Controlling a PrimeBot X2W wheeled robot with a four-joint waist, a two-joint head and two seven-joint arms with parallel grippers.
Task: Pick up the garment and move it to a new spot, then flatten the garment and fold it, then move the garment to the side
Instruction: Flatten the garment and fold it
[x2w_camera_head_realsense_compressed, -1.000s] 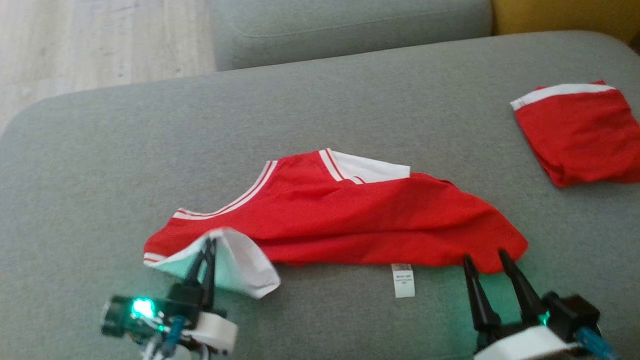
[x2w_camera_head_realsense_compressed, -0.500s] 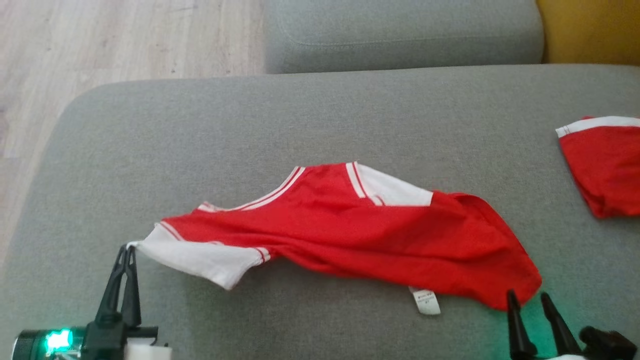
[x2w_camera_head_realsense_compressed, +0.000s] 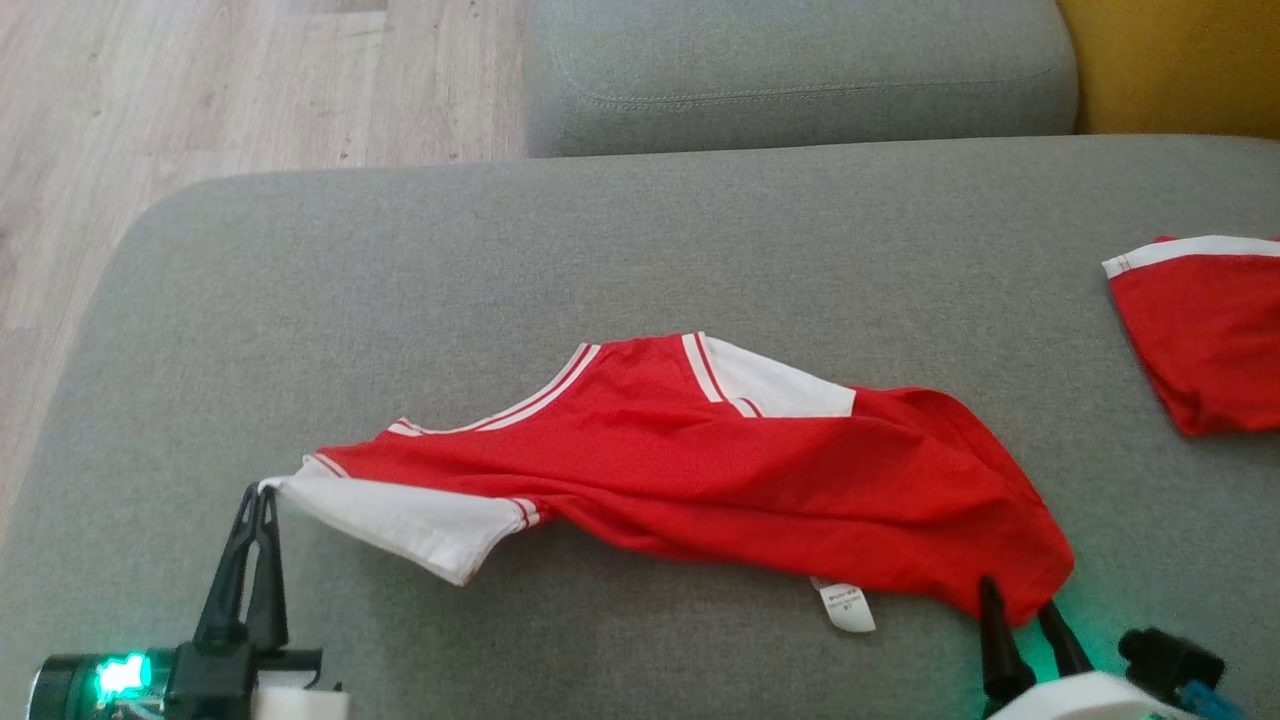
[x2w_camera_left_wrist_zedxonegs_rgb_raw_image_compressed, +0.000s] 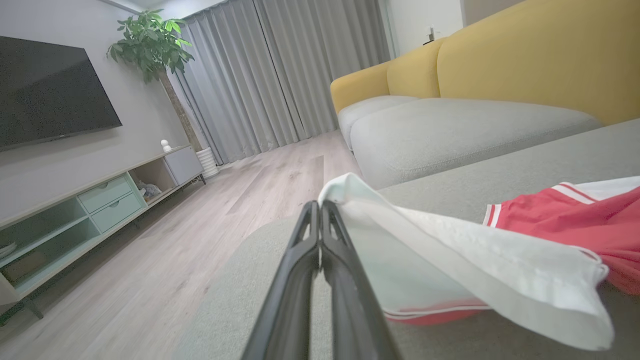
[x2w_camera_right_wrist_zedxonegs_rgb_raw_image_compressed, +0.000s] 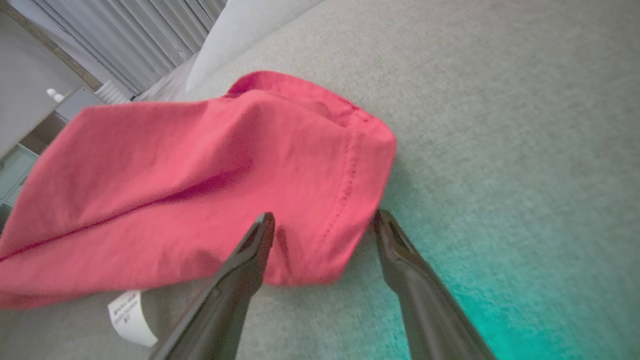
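The garment (x2w_camera_head_realsense_compressed: 700, 460), a red mesh shirt with white sleeves, lies stretched across the grey sofa seat (x2w_camera_head_realsense_compressed: 600, 250). My left gripper (x2w_camera_head_realsense_compressed: 262, 495) is shut on the tip of its white sleeve (x2w_camera_left_wrist_zedxonegs_rgb_raw_image_compressed: 450, 250), which it holds pulled out to the left and slightly lifted. My right gripper (x2w_camera_head_realsense_compressed: 1018, 595) stands open at the garment's red hem corner (x2w_camera_right_wrist_zedxonegs_rgb_raw_image_compressed: 320, 200), with that corner lying between its two fingers. A small white label (x2w_camera_head_realsense_compressed: 845, 605) hangs from the hem.
A smaller folded red piece with a white band (x2w_camera_head_realsense_compressed: 1205, 340) lies at the right edge of the seat. Another grey cushion (x2w_camera_head_realsense_compressed: 800, 70) and a yellow backrest (x2w_camera_head_realsense_compressed: 1170, 60) are behind. Wooden floor (x2w_camera_head_realsense_compressed: 200, 90) lies beyond the seat's left edge.
My left gripper has drawn the white sleeve out to the left, unrolling it. The right gripper has closed in on the hem corner. The head camera has shifted meanwhile.
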